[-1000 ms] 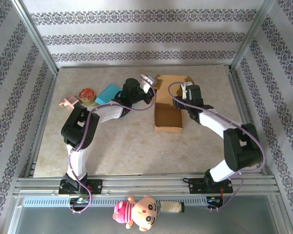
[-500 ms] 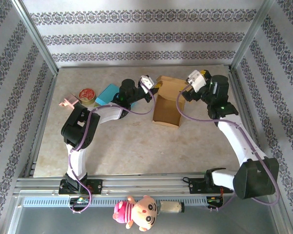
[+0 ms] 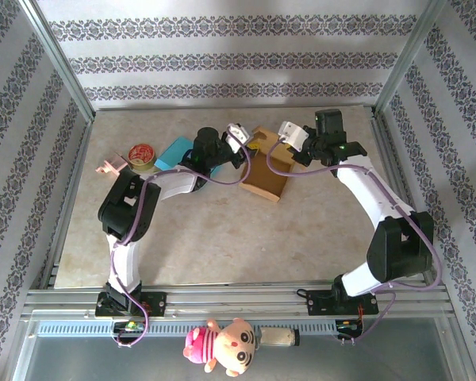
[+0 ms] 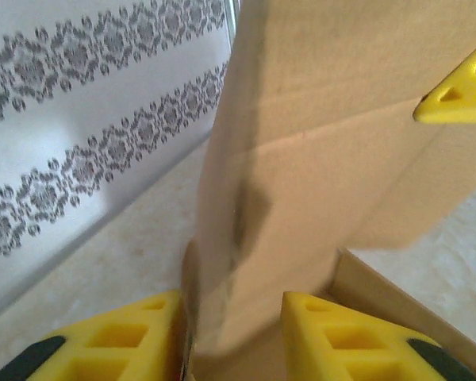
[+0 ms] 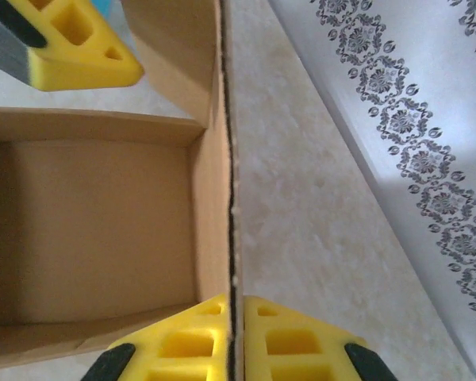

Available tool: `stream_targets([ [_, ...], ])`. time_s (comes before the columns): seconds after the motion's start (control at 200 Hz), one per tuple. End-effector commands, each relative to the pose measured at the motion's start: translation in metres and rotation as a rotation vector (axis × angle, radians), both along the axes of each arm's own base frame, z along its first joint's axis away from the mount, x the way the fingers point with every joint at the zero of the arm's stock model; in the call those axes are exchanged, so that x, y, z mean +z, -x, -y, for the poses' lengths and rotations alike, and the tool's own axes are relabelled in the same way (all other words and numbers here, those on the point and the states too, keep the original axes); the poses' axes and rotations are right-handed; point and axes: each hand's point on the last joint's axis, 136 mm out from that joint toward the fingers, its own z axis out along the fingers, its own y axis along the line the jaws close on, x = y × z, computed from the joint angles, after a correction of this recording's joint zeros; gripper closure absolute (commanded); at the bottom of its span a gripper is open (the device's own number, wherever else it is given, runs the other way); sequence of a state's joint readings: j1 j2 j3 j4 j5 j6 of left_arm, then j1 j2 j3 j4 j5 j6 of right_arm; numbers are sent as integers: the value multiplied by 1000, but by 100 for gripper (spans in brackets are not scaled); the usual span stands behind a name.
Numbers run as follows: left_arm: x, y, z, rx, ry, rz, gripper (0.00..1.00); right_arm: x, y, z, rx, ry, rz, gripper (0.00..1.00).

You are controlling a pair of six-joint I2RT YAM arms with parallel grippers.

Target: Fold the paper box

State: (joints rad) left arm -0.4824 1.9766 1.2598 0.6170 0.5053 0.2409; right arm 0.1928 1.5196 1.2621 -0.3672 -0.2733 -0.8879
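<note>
Box [image 3: 263, 181]: askew on your desk [image 3: 222, 238].
Right pincer [image 5: 236, 313]: clamped on its wall [image 5: 212, 238].
Left pincer [image 4: 232, 317]: narrowly parted, straddling a flap [image 4: 254, 198].

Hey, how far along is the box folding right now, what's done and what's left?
Done: the paper box stands as an open tray, walls up around its floor. In hand: the right gripper is pinched shut on a side wall, and the left gripper straddles an upright flap, jaws apart. Left: that flap is not yet folded over, so closing the box likely remains.
</note>
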Motion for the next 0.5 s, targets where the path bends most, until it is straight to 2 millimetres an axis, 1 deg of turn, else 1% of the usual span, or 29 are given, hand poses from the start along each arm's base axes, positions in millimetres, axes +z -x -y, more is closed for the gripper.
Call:
stream_targets([
  [0.0, 16, 12, -9, -26, -93, -34, 61, 16, -7, 1, 5, 44, 50, 93],
  [0.055, 12, 12, -12, -22, -143, -36, 58, 13, -6, -1, 12, 49, 44, 93],
  [0.105, 10, 5, -16, 15, -178, -32, 55, 12, -6, -3, 18, 50, 42, 93],
  [0.18, 8, -1, -18, 26, -226, -17, 55, 10, -6, -5, 22, 46, 33, 93],
  [0.28, 15, -9, -15, 32, -219, 16, 55, 9, -5, -7, 29, 45, 27, 93],
  [0.34, 19, -12, -11, 26, -202, 20, 57, 8, -6, -6, 27, 46, 23, 93],
  [0.455, 29, -17, -5, 20, -152, 25, 64, 6, -5, -8, 29, 43, 8, 93],
  [0.48, 31, -17, -5, 20, -139, 28, 67, 5, -5, -8, 29, 43, 6, 93],
  [0.495, 32, -17, -4, 19, -131, 26, 71, 5, -5, -8, 28, 44, 5, 93],
])
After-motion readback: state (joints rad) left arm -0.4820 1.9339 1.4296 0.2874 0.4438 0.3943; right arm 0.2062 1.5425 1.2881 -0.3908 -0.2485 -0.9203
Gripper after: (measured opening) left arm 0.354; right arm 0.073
